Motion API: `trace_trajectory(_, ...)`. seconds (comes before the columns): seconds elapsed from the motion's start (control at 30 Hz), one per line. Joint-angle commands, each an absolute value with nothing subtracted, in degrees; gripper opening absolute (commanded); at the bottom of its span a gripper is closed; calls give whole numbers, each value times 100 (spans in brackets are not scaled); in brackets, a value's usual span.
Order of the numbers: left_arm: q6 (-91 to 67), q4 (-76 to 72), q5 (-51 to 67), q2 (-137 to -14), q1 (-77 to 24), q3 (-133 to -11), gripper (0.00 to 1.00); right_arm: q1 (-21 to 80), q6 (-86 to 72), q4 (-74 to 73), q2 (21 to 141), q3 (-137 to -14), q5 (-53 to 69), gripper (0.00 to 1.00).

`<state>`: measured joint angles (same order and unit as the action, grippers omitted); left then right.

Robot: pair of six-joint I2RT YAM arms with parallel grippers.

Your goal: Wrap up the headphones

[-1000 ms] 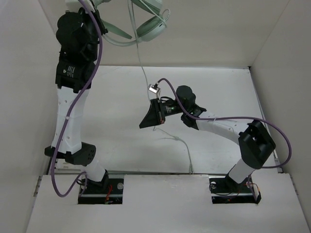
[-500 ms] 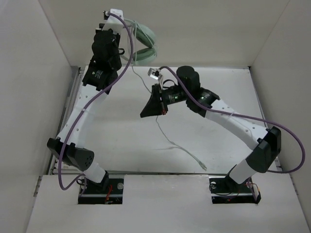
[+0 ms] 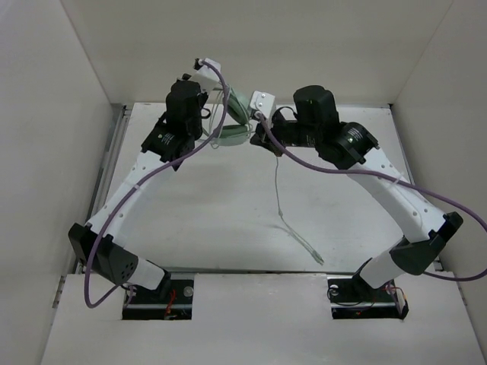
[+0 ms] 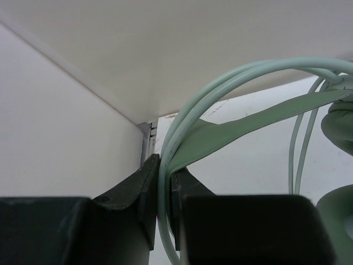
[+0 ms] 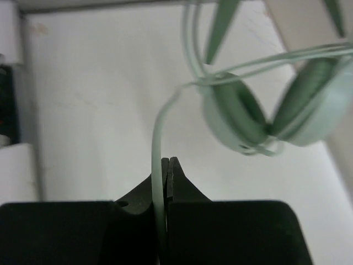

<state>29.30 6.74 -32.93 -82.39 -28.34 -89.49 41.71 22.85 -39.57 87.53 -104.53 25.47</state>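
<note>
**Left wrist view.** The left hand (image 4: 164, 172) was pressed together on the headband (image 4: 265, 118) of the headphones (image 4: 337, 127). It pinched the thin round rail. The flat mint strap left just beside the fingertips and arched up and to the right. Part of an earcup showed at the right edge of the view.

**Right wrist view.** The right hand (image 5: 166, 164) was closed on the cable (image 5: 156, 132), with no gap between the jaws. From the pinch the cable rose, bent right and joined the two earcups (image 5: 236, 117). These hung close together, up and to the right of the fingertips, over the worktop (image 5: 94, 99).

**Top view.**
- Both hands met at the far side of the worktop, near the back wall (image 3: 304, 46).
- The headphones hung in the air between them. The left hand was on their left and the right hand just beside them on their right.
- I could not see either hand's fingers from above, so I took both grips from the wrist cameras.
- Below the right hand the free cable dropped to the worktop and ran toward the near edge. Its plug end lay well apart from both hands, and its long axis ran far to near.

**Judgement.**
- The next move turns on the headphones lying just left of the right hand, with only a short run of cable between the pinch and the earcups.
- All the slack trailed toward me.
- The right hand was the nearer one to that slack. I judged it should carry the cable round while the left hand kept the band steady.
</note>
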Motion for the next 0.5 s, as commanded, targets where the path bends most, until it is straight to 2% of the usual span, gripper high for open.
trace_trajectory(0.0,2769,465,-3033,-7699,-2992,-8965,0,4267,3935,-4036,8640,-10688,602,0)
trace_trajectory(0.13,2471,1333,-2516,-7664,-3142,-8965,0,4232,4525,-2886,8692,-10617,-726,0)
trace_trajectory(0.33,1970,2311,-1680,-7691,-3291,-9088,0,4118,5149,-1532,8868,-10538,-1537,0)
trace_trajectory(0.47,1758,2522,-1275,-7646,-3379,-9245,0,3934,5317,-1117,9035,-10468,-1644,0)
